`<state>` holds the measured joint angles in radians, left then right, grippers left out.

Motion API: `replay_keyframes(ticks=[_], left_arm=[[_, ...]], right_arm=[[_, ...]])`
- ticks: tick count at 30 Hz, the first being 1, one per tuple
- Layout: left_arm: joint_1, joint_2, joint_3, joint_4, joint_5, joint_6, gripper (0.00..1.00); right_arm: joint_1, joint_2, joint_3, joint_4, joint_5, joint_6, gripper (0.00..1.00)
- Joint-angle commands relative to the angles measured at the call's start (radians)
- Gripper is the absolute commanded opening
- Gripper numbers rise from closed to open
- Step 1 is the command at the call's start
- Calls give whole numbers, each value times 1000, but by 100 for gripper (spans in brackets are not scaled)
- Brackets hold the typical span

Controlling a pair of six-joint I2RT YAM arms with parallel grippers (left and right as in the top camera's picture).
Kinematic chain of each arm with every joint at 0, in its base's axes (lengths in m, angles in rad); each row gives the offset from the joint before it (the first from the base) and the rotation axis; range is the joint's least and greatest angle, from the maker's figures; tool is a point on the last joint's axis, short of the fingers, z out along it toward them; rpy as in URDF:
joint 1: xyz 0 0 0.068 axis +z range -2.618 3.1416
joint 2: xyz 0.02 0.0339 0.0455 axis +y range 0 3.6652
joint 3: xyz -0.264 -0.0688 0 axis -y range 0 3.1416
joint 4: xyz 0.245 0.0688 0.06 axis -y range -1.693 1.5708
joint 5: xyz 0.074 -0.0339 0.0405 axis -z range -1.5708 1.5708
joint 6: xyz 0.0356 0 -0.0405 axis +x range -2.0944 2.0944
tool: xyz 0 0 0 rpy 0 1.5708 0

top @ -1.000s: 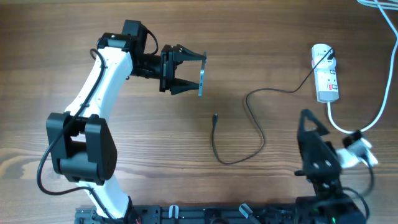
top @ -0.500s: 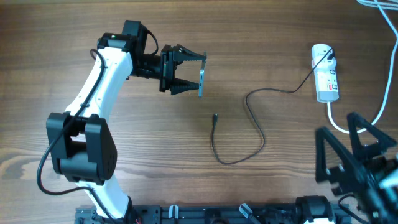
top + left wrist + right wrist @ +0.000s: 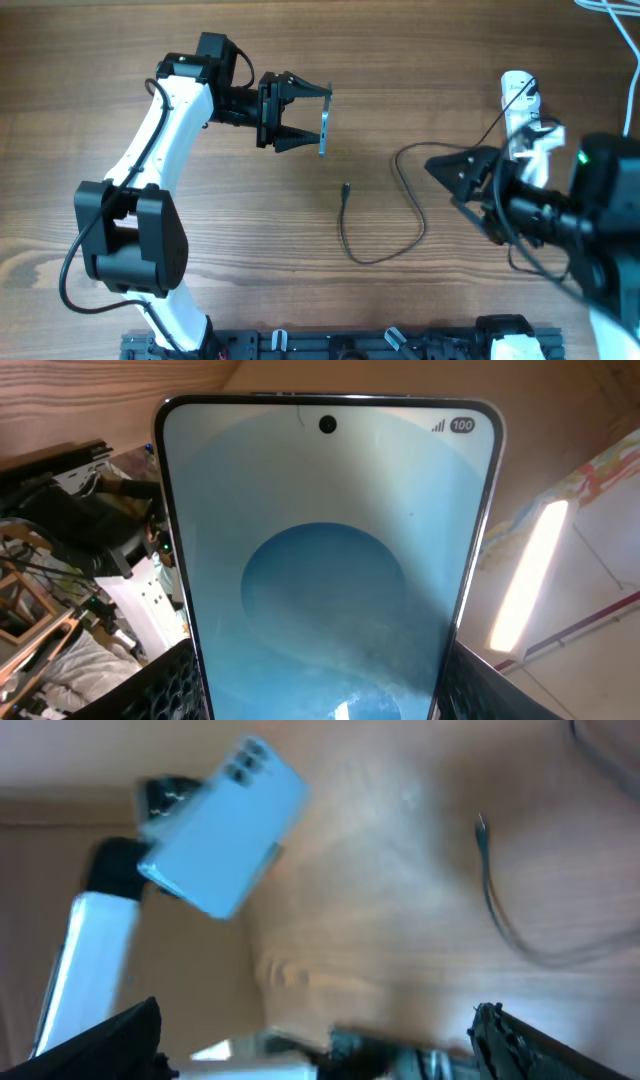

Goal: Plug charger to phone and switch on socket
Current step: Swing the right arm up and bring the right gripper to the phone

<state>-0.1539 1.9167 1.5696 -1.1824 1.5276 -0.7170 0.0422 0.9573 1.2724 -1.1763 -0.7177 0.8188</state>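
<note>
Left gripper is clamped on the phone, held off the table with its short edge turned to the overhead camera. Left wrist view: the turquoise screen fills the frame, camera hole at the top, dark fingers against both long sides near the bottom. Right wrist view shows the phone's pale blue back tilted, lens cluster at the upper end.

Right gripper hangs over the table right of centre, jaws spread wide with nothing between them. Its fingers show at the two lower corners of the right wrist view, far apart.

Charger lies loose on the wood. Its connector tip rests between the two grippers, touching neither and well apart from the phone. The cable loops down, round and up towards the socket.

Socket lies at the right side of the table, its lower part hidden by the right arm. A black plug sits in it. Switch position cannot be told. A white lead runs along the far right edge.
</note>
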Motion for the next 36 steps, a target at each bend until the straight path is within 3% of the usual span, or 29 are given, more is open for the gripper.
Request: replay_keyframes(ticks=[1, 4, 10, 14, 19, 25, 36], left_arm=[[9, -34, 2, -1, 49, 2, 59], [9, -34, 2, -1, 49, 2, 59], [9, -34, 2, -1, 49, 2, 59], [9, -34, 2, -1, 49, 2, 59], [9, -34, 2, -1, 49, 2, 60], [9, -34, 2, 0, 49, 2, 60], [11, -34, 2, 0, 46, 2, 59]], right_arm=[[-4, 87, 8, -80, -61, 17, 100], [3, 157, 8, -159, -66, -10, 100], [40, 229, 8, -121, -360, -360, 100], [57, 207, 9, -12, -404, -361, 100], [175, 131, 38, 109, 10, -204, 100], [462, 236, 203, -41, 525, -125, 99], [658, 526, 622, -283, 784, -135, 100]])
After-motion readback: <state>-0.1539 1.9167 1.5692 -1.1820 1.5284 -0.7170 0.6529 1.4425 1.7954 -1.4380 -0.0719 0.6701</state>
